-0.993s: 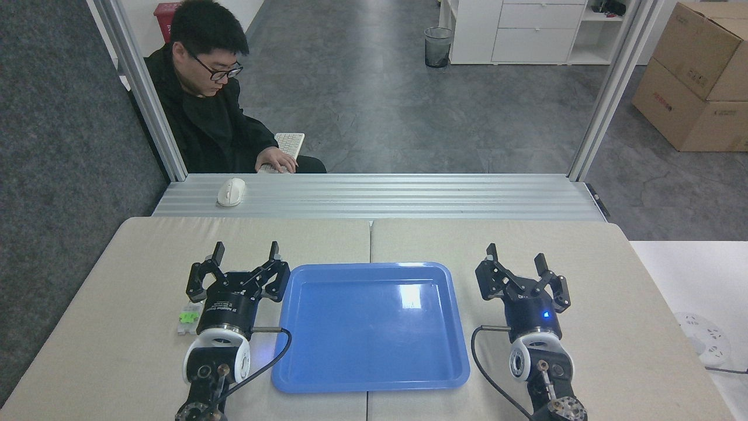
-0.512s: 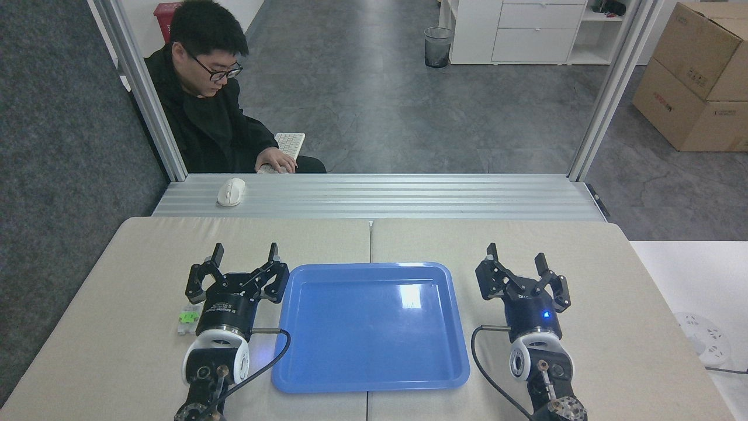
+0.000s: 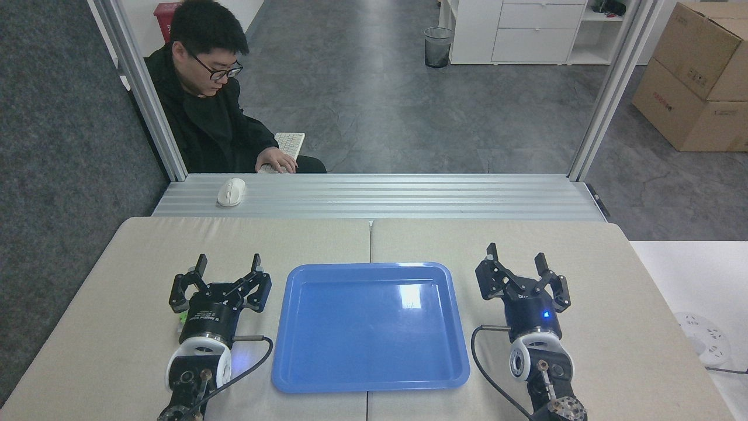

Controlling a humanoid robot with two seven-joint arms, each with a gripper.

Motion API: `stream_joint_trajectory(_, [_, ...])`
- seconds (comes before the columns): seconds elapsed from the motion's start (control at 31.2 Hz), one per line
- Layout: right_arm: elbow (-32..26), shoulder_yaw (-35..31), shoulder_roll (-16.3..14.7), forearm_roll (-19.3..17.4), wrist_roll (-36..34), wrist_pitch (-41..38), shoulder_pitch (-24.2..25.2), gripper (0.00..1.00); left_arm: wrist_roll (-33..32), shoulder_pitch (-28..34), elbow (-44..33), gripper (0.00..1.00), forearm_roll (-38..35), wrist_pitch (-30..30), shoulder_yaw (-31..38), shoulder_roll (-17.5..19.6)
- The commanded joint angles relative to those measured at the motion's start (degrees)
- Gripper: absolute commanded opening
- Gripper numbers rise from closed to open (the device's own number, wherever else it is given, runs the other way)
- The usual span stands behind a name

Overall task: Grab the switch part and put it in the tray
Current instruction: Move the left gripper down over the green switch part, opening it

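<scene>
The blue tray (image 3: pixel 327 351) lies flat in the middle of the padded table, with nothing in it. My left gripper (image 3: pixel 229 263) stands open just left of the tray, its fingers pointing away from me. The switch part (image 3: pixel 182 318) is almost wholly hidden beneath that gripper's body; only a sliver of white and green shows at its left side. I cannot tell whether they touch. My right gripper (image 3: pixel 516 257) stands open to the right of the tray, holding nothing.
A person (image 3: pixel 204 99) sits behind the aluminium rail (image 3: pixel 409 196) with a hand on a keyboard (image 3: pixel 290 142). A white mouse (image 3: pixel 231 191) rests on the rail. A white round object (image 3: pixel 701 338) lies on the side table at right.
My left arm has shifted left and slightly toward me, and now covers most of the switch part that showed beside it before. The right arm and the tray have not moved.
</scene>
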Motion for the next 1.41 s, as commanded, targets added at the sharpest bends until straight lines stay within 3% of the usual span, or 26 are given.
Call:
stream_joint_trajectory(0.0, [0.0, 0.0, 0.0, 0.0, 0.0, 0.0, 0.0, 1.00, 1.2, -0.1, 8.1, 0.99, 0.2, 0.1, 2.4, 4.7])
stream_joint_trajectory(0.32, [0.0, -0.1, 0.1, 0.0, 0.0, 0.0, 0.0, 1.00, 3.6, -0.9, 14.5, 0.99, 0.7, 0.2, 2.7, 6.6])
stream_joint_trajectory(1.38, [0.0, -0.1, 0.3, 0.0, 0.0, 0.0, 0.0, 1.00, 3.3, -0.2, 20.2, 0.99, 2.9, 0.0, 2.2, 8.7])
